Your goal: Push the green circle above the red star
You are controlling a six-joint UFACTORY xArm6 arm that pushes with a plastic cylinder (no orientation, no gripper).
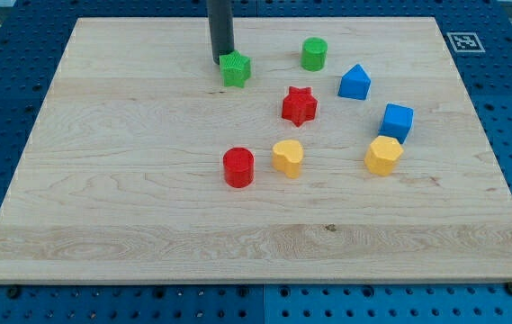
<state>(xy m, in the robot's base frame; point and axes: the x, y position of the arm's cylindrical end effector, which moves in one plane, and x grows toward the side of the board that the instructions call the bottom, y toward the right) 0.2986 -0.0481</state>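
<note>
Green circle point(314, 54) sits near the view's top, up and just to the view's right of the red star point(299, 105), the two apart. Biggest thing out there is the wooden board point(130, 180), lying on a blue pegboard table point(4, 72). My tip point(221, 59) is planted at the upper-left edge of the green star point(235, 69), touching or as good as, well to the view's left of the green circle. No jaws on this rod, so nothing is gripped. Then the blue wedge point(354, 82), blue cube point(397, 121) just above the yellow hexagon point(383, 155), red cylinder point(238, 167) and yellow heart point(287, 157) side by side
</note>
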